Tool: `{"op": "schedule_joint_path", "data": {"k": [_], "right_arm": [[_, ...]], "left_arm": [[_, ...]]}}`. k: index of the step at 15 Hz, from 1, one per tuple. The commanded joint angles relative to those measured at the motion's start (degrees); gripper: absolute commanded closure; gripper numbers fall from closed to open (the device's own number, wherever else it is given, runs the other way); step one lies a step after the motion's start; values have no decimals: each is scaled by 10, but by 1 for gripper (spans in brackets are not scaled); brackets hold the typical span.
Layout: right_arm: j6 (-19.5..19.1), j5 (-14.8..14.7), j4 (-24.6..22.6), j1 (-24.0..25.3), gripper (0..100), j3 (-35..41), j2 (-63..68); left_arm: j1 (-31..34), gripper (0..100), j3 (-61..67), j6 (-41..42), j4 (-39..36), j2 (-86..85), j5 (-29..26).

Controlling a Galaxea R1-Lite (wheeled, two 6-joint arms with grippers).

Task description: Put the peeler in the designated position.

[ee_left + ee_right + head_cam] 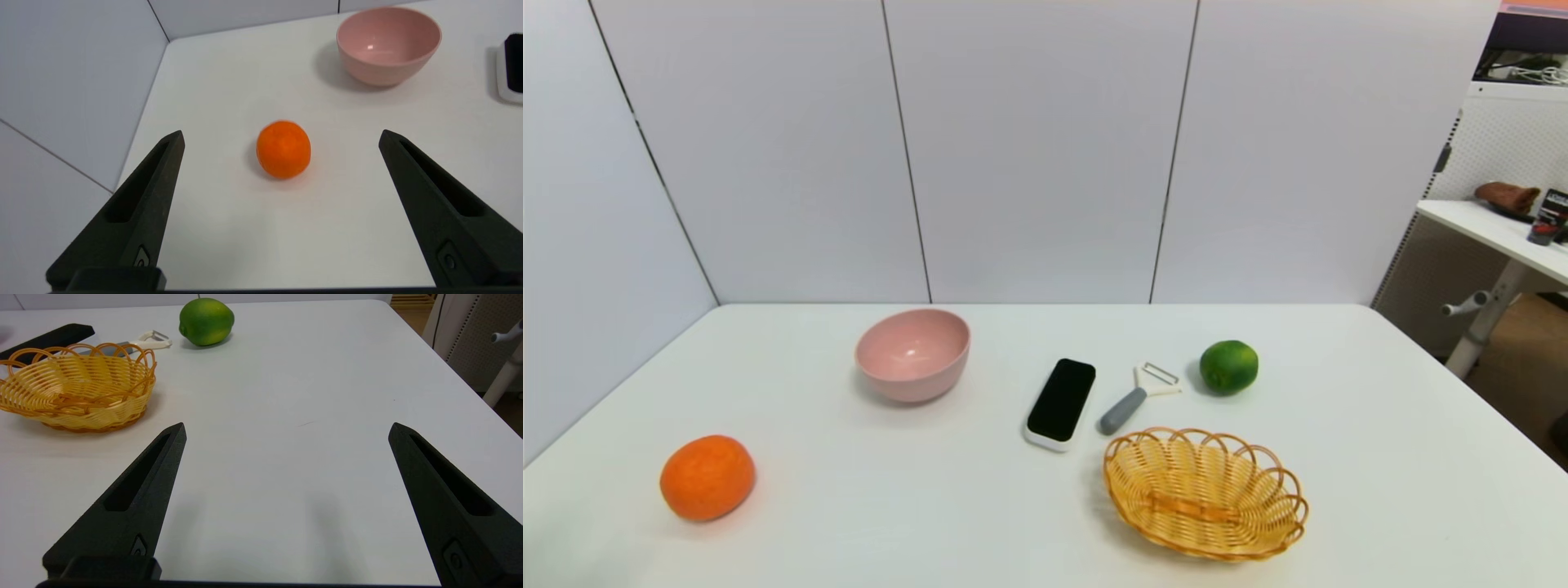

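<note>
We see the white bench (1380, 457) spread wide before us, walled by pale panels at the back and on our left. On it, the largest thing is the yellow wicker basket (1205, 492), sitting toward our right and nearer to us than the rest of the central group. Next in size comes the pink bowl (913, 354), upright, left of centre. The orange (707, 477) lies alone well to the left, near the front. A black device (1061, 403) with a white rim lies flat between the bowl and the peeler. The lime (1228, 367) rests just right of the peeler's head.

The peeler (1137, 397) lies flat on the bench, between the black device and the lime, just behind the basket's far rim; its grey handle points toward us and left, its white forked head toward the lime.

Neither arm shows in the head view. Our left pincer (281, 136) hangs above the bench with its fingers spread wide, holding nothing, the orange lying ahead of it. Our right pincer (287, 428) is likewise gaping wide and empty over bare bench, with the basket ahead to one side.
</note>
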Motion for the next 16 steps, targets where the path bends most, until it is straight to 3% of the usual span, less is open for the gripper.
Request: {"op": "schedule_joint_path", "data": {"k": [1, 7, 16], "right_arm": [[0, 0, 0, 0, 0, 0, 1], [0, 0, 0, 0, 0, 0, 1], [2, 0, 0, 1, 0, 0, 1]], "left_arm": [[10, 0, 262, -18, -116, -238, -6], [10, 0, 366, -60, -128, -330, -26], [10, 0, 379, -115, -163, -330, -24]]}}
